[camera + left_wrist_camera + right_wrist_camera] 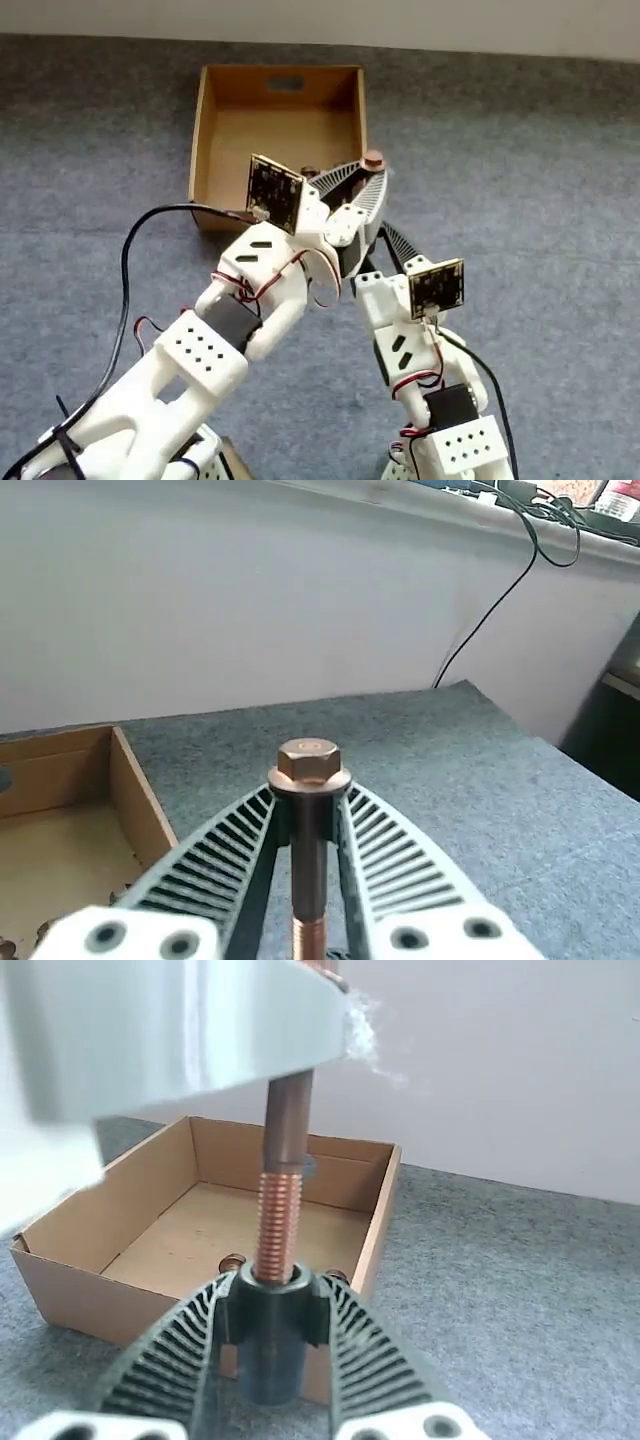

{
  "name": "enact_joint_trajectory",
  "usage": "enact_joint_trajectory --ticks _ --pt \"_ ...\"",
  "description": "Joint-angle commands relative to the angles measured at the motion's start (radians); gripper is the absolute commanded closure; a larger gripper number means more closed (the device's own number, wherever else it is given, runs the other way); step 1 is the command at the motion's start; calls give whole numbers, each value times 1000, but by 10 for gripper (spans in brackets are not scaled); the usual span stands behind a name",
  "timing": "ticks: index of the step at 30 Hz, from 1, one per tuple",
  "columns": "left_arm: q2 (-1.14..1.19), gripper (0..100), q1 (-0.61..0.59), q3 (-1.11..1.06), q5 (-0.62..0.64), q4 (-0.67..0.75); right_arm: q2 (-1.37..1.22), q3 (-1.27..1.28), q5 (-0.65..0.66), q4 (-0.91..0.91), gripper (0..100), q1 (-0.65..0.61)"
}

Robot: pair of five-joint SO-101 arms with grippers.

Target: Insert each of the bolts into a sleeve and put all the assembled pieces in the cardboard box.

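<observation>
So the left jaws are clamped on the bolt, pinching the smooth dark shank right under the hex head, and it hangs upright with the thread pointing down. The right jaws are clenched around the sleeve, a short dark tube, also upright. The tip of the thread sits right in the sleeve's mouth, so I'd say we're mid-insertion. All of this is in the air just in front of the cardboard box, near its front right corner.

Handling-wise: the bolt looks like coppery plated metal, stiff and a bit weighty for its size, with a slick shank and a ribbed thread. Gripping high under the flange seems smart to me, since the head can't slip down through. The sleeve looks matte and rigid, maybe plastic or blackened metal. It's round, so it could twist in the grip if the bolt goes in crooked. The ribbed, flexy-looking fingers probably help there.

The box is plain thin brown card, open on top. A couple of small coppery bits lie on its floor, too small to identify. The worktop is covered in grey felt-like carpet.
</observation>
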State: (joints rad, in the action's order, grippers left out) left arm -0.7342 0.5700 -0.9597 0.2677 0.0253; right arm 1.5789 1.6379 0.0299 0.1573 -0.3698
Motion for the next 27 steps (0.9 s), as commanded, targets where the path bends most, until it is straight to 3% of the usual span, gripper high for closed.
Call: enact_joint_trajectory --ticks 1,18,27 --pt "-4 992 2 -7 -8 20 15 -38 11 -24 993 15" --pt "-13 992 10 -147 -9 17 15 -38 6 -24 993 73" --pt "-15 989 12 -137 -9 -209 15 -38 6 -24 993 77"
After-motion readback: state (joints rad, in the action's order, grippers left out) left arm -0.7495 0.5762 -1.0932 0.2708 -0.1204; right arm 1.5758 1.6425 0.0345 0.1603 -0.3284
